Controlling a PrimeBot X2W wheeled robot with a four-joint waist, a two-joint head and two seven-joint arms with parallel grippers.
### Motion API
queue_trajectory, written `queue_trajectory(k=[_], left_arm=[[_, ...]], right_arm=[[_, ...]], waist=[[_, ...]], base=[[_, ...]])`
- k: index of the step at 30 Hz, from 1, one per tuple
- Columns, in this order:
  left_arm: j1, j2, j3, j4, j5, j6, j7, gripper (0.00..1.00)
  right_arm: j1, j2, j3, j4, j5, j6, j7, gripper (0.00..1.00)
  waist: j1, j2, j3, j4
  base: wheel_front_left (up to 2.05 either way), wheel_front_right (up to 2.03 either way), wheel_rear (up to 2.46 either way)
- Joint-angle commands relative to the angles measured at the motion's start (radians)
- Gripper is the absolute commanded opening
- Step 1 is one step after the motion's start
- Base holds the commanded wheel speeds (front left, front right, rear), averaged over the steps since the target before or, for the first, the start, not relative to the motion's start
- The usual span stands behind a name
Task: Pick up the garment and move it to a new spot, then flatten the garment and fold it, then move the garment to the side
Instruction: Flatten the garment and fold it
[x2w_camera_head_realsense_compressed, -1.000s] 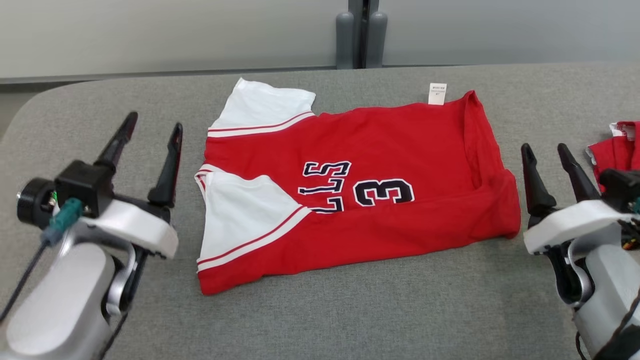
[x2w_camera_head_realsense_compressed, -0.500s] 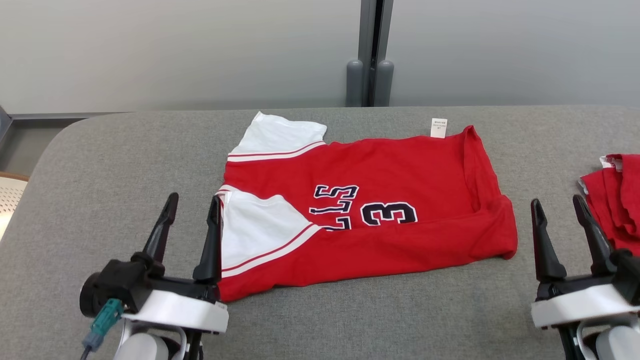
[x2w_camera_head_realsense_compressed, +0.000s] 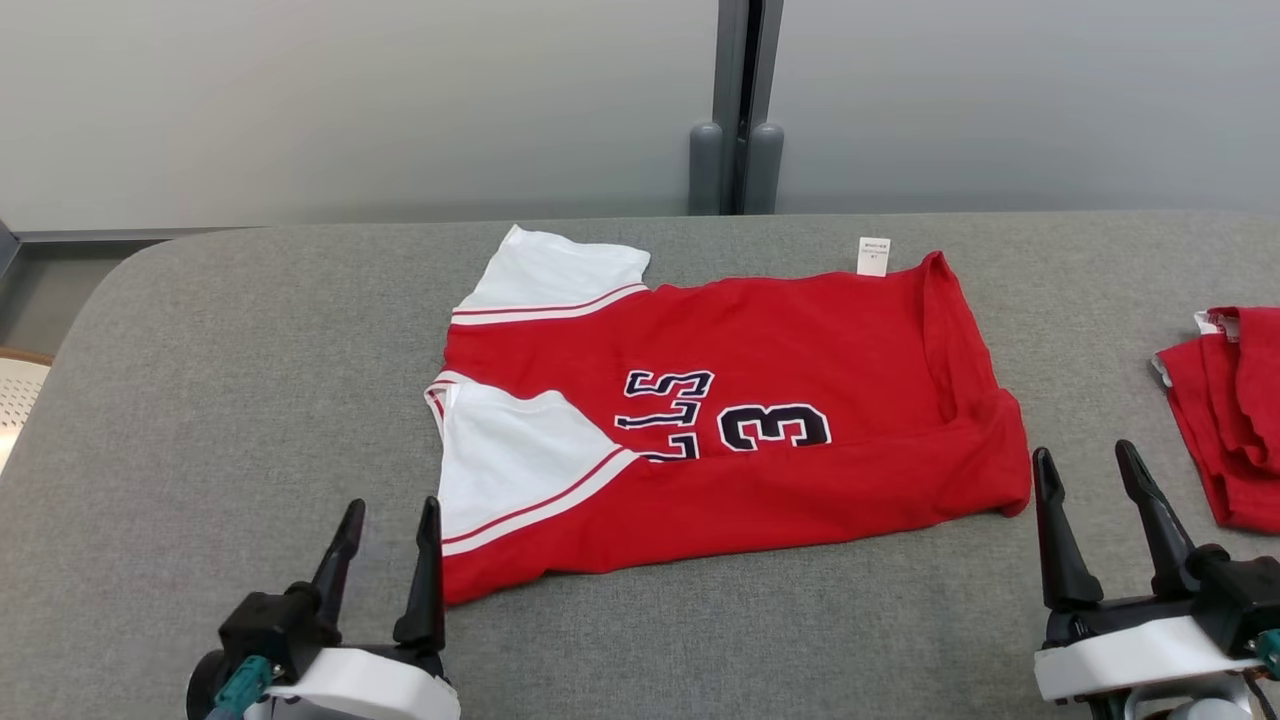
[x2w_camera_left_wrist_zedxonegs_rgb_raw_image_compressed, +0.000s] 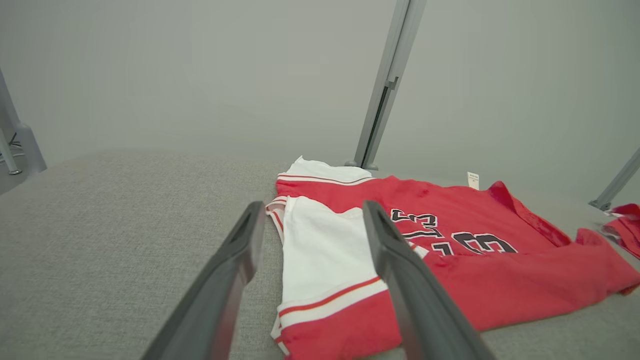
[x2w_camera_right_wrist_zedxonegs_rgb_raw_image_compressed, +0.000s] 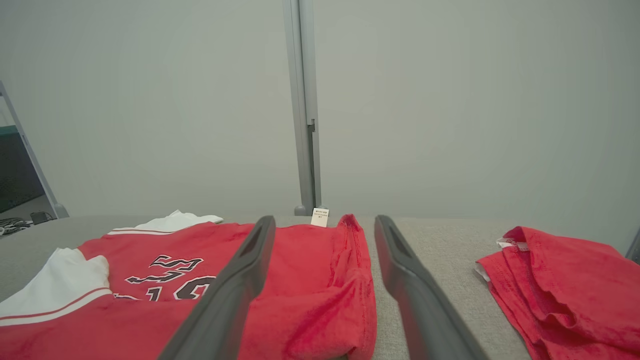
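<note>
We find the jersey (x2w_camera_head_realsense_compressed: 760, 350) lying mid-table (x2w_camera_head_realsense_compressed: 200, 400), sleeves (x2w_camera_head_realsense_compressed: 510, 460) toward our left, its near long edge already turned up over the lower part of the lettering. The left gripper (x2w_camera_head_realsense_compressed: 392, 503) stands wide and empty just beside the near left corner. The right gripper (x2w_camera_head_realsense_compressed: 1084, 450), likewise wide and empty, stands just beside the near right corner. We judge a further lengthwise fold to be in hand. To do it well we should pinch every layer at both near corners together, lift level, keep the edge taut and lay it to the far edge; the rumpled right end wants smoothing first. Count: one jersey, two white sleeves, one tag (x2w_camera_head_realsense_compressed: 873, 255), one other red cloth (x2w_camera_head_realsense_compressed: 1230, 410) at the right, two grippers, one table
</note>
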Motion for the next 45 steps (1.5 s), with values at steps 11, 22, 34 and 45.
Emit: queue_trajectory(k=[11, 22, 34, 45], left_arm=[[-0.142, 0.002, -0.075, 0.399, -0.02, 0.066, -0.001, 1.0], [-0.238, 0.001, -0.106, 0.628, -0.039, 0.06, 0.005, 1.0], [-0.299, 0.017, -0.095, 0.591, -0.037, 0.086, 0.0, 0.0], [-0.229, 0.01, -0.059, 0.358, 0.045, 0.095, 0.0, 0.0]], right_arm=[[-0.032, -0.006, -0.003, -0.003, 0.001, 0.0, -0.001, 1.0], [-0.046, 0.004, -0.009, -0.005, -0.002, 0.0, -0.001, 1.0], [-0.085, 0.015, -0.066, 0.132, -0.002, 0.0, 0.014, 1.0], [-0.28, 0.037, -0.067, 0.46, 0.161, 0.0, 0.141, 1.0]], waist=[[0.0, -0.0001, 0.043, -0.036], [0.0, -0.0001, 0.063, -0.066], [0.0, -0.0001, 0.069, -0.045], [0.0, -0.0001, 0.106, 0.018]], base=[[0.0, 0.0, 0.0], [0.0, 0.0, 0.0], [0.0, 0.0, 0.0], [0.0, 0.0, 0.0]])
